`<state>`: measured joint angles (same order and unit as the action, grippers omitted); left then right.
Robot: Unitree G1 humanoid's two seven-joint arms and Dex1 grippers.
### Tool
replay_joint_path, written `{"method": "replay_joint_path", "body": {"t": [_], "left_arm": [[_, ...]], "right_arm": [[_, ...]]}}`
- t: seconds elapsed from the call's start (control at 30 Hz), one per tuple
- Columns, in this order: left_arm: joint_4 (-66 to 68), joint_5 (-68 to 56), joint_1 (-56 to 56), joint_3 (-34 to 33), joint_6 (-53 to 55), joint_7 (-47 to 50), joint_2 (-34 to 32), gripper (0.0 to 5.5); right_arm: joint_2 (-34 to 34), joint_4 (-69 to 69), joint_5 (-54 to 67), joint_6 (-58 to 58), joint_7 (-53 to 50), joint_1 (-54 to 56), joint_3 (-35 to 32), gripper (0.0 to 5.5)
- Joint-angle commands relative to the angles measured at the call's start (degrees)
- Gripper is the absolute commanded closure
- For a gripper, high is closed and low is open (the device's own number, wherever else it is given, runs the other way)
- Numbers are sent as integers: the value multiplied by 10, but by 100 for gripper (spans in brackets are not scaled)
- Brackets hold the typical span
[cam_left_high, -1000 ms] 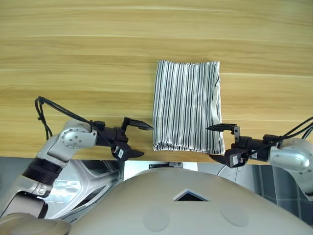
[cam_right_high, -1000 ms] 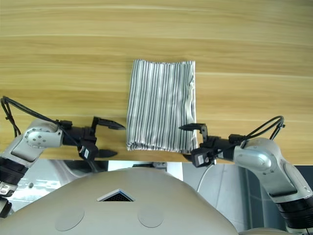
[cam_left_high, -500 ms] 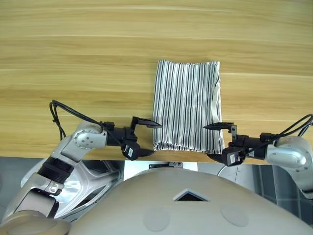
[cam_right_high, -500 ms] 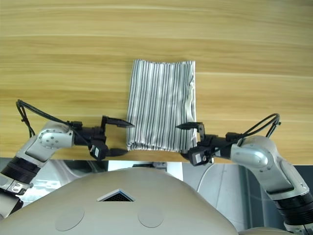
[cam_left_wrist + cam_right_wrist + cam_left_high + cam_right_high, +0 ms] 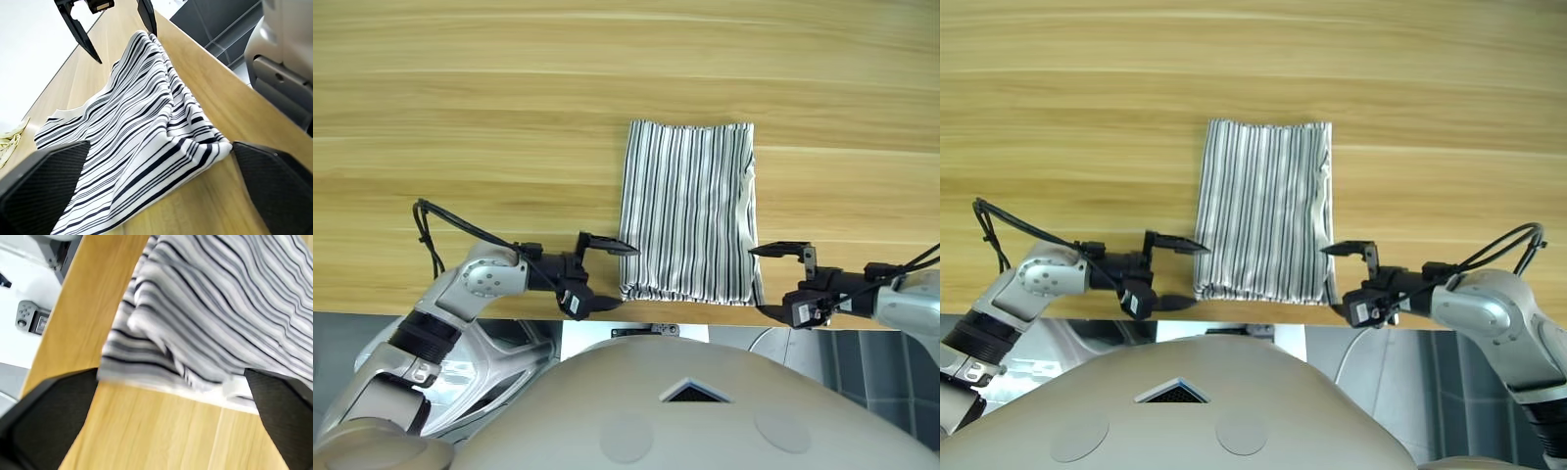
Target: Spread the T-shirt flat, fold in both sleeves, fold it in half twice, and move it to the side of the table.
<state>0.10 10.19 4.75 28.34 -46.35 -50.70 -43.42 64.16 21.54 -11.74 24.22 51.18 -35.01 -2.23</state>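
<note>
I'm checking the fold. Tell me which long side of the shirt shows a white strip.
The long side of the shirt by the right gripper: a white strip runs along it. The side by the left gripper is striped to its edge.

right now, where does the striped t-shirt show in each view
Left eye: T-shirt right of centre, at the table's near edge.
Right eye: about centre, same edge.
Left wrist: close up, one near corner foremost.
Right wrist: close up, the other near corner.
Shared landmark: table's near edge along the hem.

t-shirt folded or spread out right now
Folded: the T-shirt lies as a narrow rectangle, no sleeves sticking out, layers stacked at its near edge.
</note>
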Motion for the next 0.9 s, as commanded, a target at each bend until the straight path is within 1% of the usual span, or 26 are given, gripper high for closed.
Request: {"method": "replay_joint_path", "body": {"t": [0.03, 0.1, 0.3, 0.6, 0.77, 0.8, 0.83, 0.9], "left_arm": [[33, 56, -8, 7, 6, 2, -10, 30], [37, 60, -11, 9, 4, 5, -9, 54], [43, 62, -16, 16, -3, 11, -10, 153], [52, 69, -19, 16, -9, 12, -13, 292], [53, 67, -20, 16, -11, 13, -14, 390], [53, 68, -20, 16, -11, 13, -14, 400], [53, 69, -21, 17, -11, 14, -13, 423], [54, 71, -21, 18, -10, 17, -12, 425]], "right_arm": [[19, -30, -24, -6, 16, -27, -13, 10], [15, -33, -27, -4, 15, -24, -6, 10], [-6, -28, -36, -2, 13, -5, 39, 10], [-33, -13, -37, -19, 10, 35, 87, 10], [-43, -2, -34, -30, 9, 52, 104, 10], [-44, -3, -34, -31, 9, 54, 106, 31], [-43, -4, -36, -31, 10, 55, 107, 48], [-42, -5, -36, -33, 10, 57, 109, 92]]}}
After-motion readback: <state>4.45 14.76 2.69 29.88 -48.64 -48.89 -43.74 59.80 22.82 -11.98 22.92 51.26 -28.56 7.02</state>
